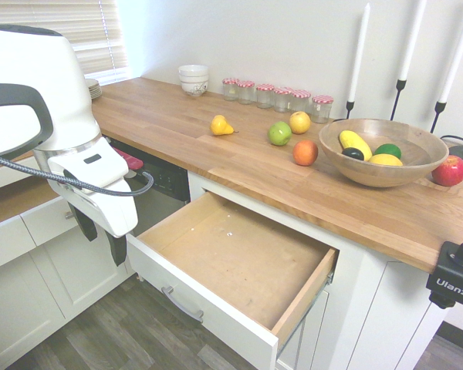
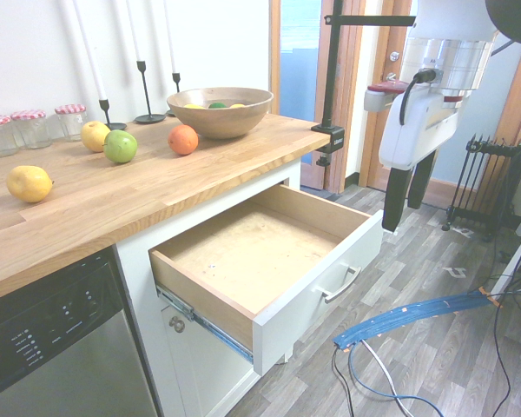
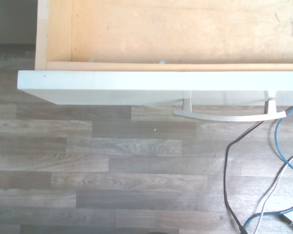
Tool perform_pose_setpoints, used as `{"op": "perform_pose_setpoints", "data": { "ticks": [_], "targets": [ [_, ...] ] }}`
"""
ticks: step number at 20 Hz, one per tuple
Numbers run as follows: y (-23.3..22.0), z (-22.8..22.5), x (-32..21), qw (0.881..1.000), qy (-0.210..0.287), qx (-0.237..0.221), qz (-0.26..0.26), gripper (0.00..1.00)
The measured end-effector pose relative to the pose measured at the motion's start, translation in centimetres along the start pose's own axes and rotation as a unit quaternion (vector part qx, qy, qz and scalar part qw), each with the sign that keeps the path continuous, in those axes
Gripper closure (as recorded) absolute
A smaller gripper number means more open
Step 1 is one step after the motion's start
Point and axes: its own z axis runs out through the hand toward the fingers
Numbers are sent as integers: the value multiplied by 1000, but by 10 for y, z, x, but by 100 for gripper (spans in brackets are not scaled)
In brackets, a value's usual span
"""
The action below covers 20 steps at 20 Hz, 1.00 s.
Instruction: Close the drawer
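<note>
Item one, the jaws: two dark fingers hang straight down from the white gripper (image 2: pixel 393 201); I see them standing wide apart with nothing between them, beside the outer corner of the drawer front and not touching it.

Item two, the arm: white, glossy housing, wrist vertical, poised over the grey wood-plank floor (image 3: pixel 112 170) in front of the cabinet.

Item three, the drawer (image 1: pixel 239 254): wide, shallow, pulled fully out from under the worktop (image 1: pixel 216 166). Flat white front panel; pale plywood bottom and sides, lightly scuffed; I see nothing inside it. One curved silver bar handle (image 3: pixel 230 115) on two posts.

Item four, the worktop: oiled butcher-block wood, strip-jointed. On it I log a round turned wooden bowl (image 1: pixel 370 176) holding fruit, a red apple (image 1: pixel 449 170) just beside it, loose orange (image 1: pixel 305 152), green apple (image 1: pixel 279 133), yellow pear (image 1: pixel 221 126), a row of glass jars (image 1: pixel 278 94) with red-checked lids, and tall white candles (image 1: pixel 359 52) in black holders.
</note>
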Motion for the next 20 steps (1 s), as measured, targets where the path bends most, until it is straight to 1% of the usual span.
{"op": "perform_pose_setpoints", "data": {
  "ticks": [5, 8, 15, 20],
  "targets": [
    [1, 3, 1, 1000, -2, -2, 2, 0],
    [1, 17, 7, 1000, -6, -4, 3, 0],
    [3, 97, 26, 1000, -13, -12, -1, 0],
    [5, 136, 34, 1000, -11, -13, -7, 0]
  ]
}}
